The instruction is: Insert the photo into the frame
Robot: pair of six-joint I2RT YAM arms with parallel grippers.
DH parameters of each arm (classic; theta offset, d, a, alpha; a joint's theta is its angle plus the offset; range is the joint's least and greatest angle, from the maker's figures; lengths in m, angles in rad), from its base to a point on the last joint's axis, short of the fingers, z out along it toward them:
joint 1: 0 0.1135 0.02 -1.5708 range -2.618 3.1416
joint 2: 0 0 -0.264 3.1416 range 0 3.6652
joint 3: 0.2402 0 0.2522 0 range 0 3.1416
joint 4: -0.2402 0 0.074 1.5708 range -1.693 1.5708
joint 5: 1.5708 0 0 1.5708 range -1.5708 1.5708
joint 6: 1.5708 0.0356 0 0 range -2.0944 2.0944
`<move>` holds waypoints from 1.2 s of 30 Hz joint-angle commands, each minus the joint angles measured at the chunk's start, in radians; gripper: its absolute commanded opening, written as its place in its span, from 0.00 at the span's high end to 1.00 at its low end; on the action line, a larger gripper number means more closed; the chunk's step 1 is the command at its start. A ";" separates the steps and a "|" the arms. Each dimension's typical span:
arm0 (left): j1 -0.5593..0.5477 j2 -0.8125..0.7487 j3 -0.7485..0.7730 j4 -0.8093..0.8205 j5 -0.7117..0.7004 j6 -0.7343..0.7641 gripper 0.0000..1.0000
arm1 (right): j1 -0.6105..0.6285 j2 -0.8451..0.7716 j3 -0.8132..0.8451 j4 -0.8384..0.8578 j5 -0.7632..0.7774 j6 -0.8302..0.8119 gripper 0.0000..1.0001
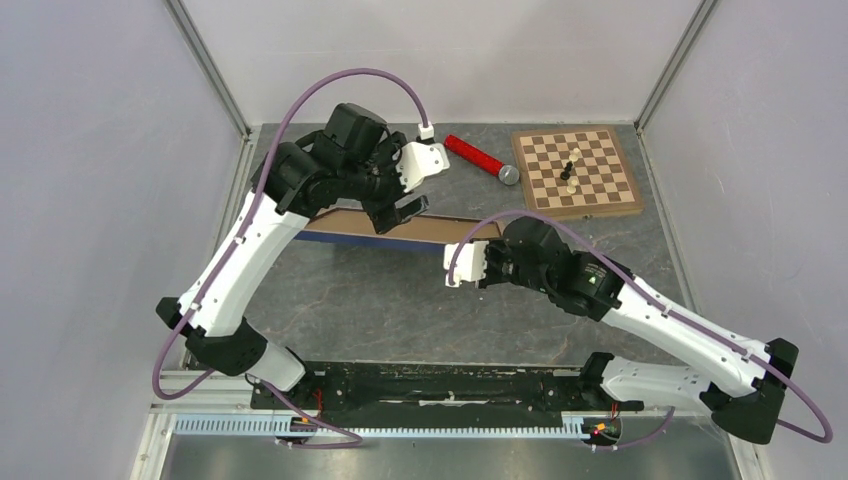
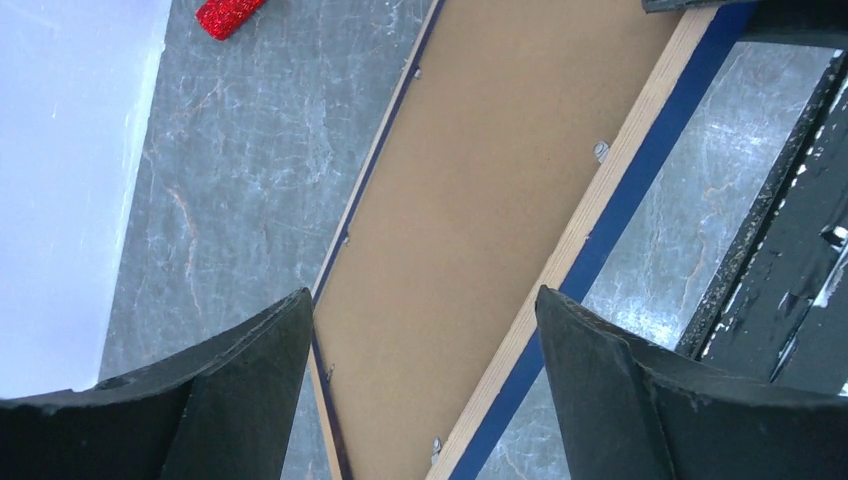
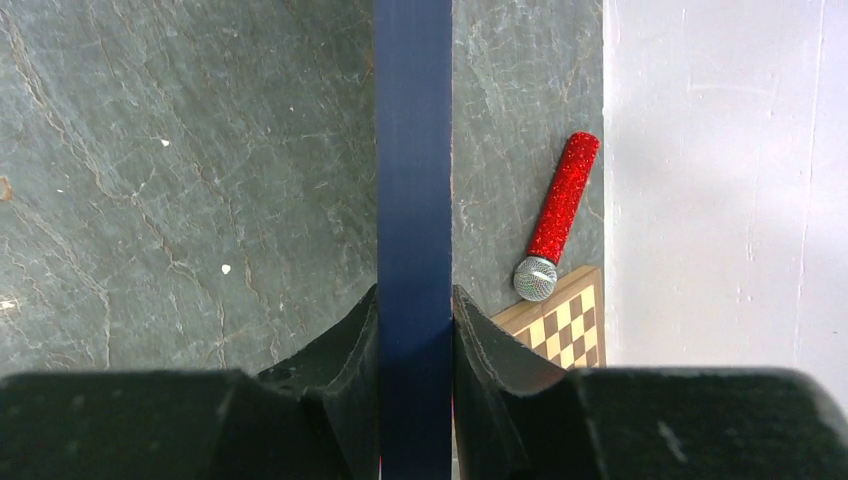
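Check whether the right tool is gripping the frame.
Yes: the right tool has both fingers pressed against the frame, one on each side.

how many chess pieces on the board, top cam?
3. A black piece and two white pieces stand side by side near the centre of the chessboard. No others are visible, and nothing covers the board.

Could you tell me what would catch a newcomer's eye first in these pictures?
First, the frame, tilted up on edge at mid-table, its dark blue rim clamped in the right gripper while the left gripper hangs open over its brown back. Then, at the far right, a wooden chessboard with a few pieces on it, and a glittery red microphone beside it.
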 commanded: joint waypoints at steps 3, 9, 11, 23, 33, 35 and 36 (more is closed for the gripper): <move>-0.002 -0.030 0.037 -0.032 -0.034 0.081 0.09 | -0.007 0.018 0.130 -0.033 -0.044 0.038 1.00; -0.005 -0.056 0.040 -0.055 -0.046 0.109 0.09 | -0.069 0.042 0.178 -0.059 -0.096 0.055 1.00; -0.008 -0.068 0.040 -0.065 -0.046 0.117 0.09 | -0.096 0.051 0.200 -0.070 -0.128 0.058 1.00; -0.067 -0.053 0.031 -0.075 -0.042 0.110 0.09 | -0.184 0.085 0.274 -0.106 -0.253 0.075 1.00; -0.067 -0.156 -0.079 0.048 -0.071 0.145 0.09 | -0.242 0.077 0.261 -0.103 -0.315 0.096 1.00; -0.068 -0.170 -0.106 0.059 -0.068 0.152 0.09 | -0.246 0.069 0.250 -0.093 -0.321 0.103 1.00; -0.068 -0.176 -0.118 0.068 -0.061 0.155 0.09 | -0.247 0.063 0.242 -0.086 -0.323 0.108 1.00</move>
